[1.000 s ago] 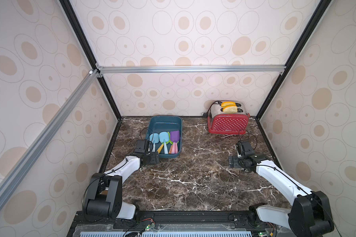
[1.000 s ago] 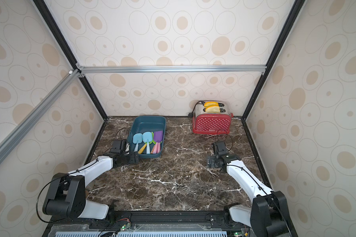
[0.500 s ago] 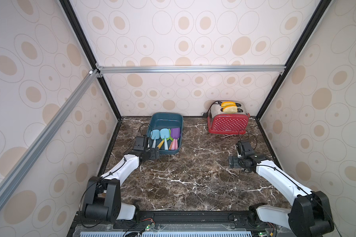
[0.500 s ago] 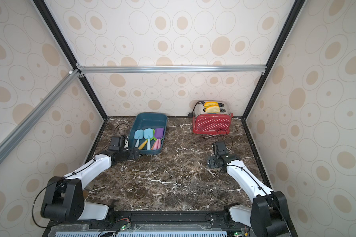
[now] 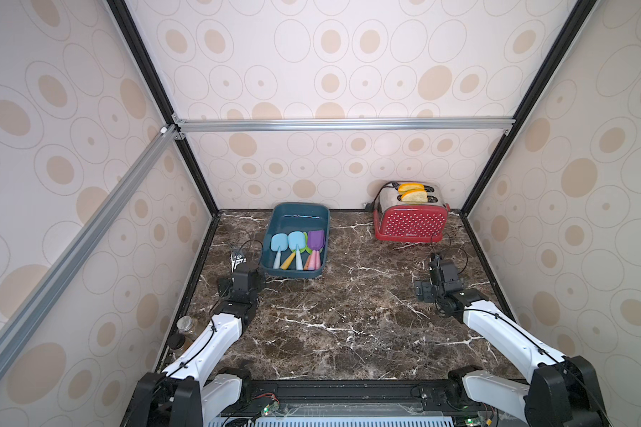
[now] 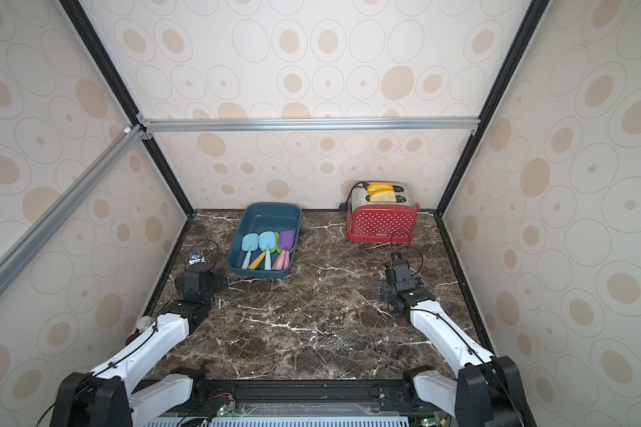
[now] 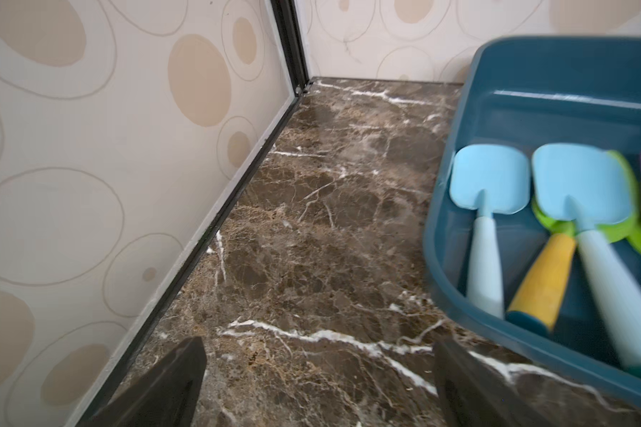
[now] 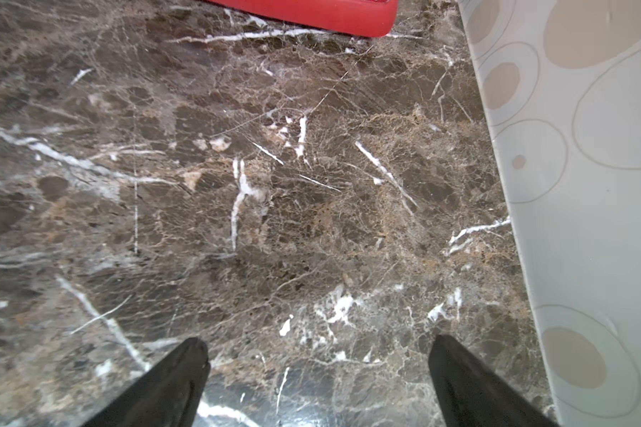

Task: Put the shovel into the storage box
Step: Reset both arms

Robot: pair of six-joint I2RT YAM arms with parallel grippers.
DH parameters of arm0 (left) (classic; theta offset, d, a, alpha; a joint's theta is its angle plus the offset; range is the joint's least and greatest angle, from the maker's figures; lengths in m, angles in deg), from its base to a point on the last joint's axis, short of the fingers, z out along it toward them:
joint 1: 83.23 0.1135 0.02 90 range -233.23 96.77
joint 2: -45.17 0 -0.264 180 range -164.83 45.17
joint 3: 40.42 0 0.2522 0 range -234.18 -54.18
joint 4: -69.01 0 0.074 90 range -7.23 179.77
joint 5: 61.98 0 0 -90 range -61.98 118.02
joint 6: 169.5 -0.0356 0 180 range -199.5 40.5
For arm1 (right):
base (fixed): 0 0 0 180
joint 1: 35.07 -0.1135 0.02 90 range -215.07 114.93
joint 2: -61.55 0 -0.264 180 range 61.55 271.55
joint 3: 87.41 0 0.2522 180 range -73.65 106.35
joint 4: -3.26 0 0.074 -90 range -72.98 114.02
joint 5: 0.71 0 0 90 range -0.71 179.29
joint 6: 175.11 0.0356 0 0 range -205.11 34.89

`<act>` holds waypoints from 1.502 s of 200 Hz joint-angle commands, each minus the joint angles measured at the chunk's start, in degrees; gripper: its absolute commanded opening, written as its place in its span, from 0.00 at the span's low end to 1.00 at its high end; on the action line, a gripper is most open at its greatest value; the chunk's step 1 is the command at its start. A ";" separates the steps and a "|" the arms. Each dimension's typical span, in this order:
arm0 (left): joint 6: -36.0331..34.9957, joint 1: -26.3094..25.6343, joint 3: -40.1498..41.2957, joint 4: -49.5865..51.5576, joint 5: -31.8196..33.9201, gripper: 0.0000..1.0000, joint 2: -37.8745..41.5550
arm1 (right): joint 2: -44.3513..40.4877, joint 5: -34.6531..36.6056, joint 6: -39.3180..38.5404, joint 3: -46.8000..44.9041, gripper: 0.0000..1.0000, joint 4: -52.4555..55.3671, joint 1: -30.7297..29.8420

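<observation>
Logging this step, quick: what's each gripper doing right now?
Left gripper: open, holding nothing.
Right gripper: open, holding nothing.

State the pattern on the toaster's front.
The toaster front is red with small white polka dots, clearest in a top view.

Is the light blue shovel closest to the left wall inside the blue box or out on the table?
Inside. That shovel lies on the floor of the box, wholly within its rim.
</observation>
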State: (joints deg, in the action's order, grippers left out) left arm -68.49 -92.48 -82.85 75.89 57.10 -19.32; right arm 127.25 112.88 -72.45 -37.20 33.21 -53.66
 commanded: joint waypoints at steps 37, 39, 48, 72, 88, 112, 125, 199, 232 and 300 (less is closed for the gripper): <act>-4.32 3.72 4.99 -26.51 -2.40 0.99 -10.22 | -1.20 -1.75 -10.84 -6.87 1.00 -22.63 7.00; -4.08 4.20 5.32 -27.64 -3.12 0.99 -10.22 | -0.99 -1.83 -10.89 -7.12 1.00 -23.20 7.34; -3.86 6.10 5.93 -29.22 -6.57 0.99 -10.62 | -0.28 -3.41 -10.44 -7.99 1.00 -24.84 9.52; -6.92 7.75 5.58 -33.71 -7.89 0.98 -13.49 | 1.45 -9.86 -9.28 -12.51 1.00 -32.92 15.05; -7.07 8.77 6.14 -38.68 -10.15 0.98 -16.60 | 3.46 -12.19 -8.92 -13.88 1.00 -37.24 16.77; -9.25 9.08 6.81 -43.61 -16.57 0.98 -20.63 | 6.48 -14.65 -10.85 -14.05 1.00 -43.65 17.25; -9.58 9.22 6.84 -43.63 -18.12 0.98 -20.86 | 7.69 -14.19 -11.92 -14.11 1.00 -46.43 17.27; -10.69 9.26 6.35 -44.57 -20.74 0.99 -23.47 | 17.67 -21.66 -14.82 -19.00 1.00 -69.80 17.96; -8.63 9.61 4.96 -42.56 -16.95 0.99 -23.93 | 19.78 -23.60 -16.25 -18.86 1.00 -70.78 17.36; -8.90 9.61 4.56 -41.73 -17.39 0.99 -23.95 | 22.41 -25.10 -16.80 -12.80 1.00 -62.29 17.53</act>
State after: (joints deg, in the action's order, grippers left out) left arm -77.78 -83.21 -76.68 33.21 39.48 -42.81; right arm 148.73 88.45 -89.04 -51.80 -31.42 -36.06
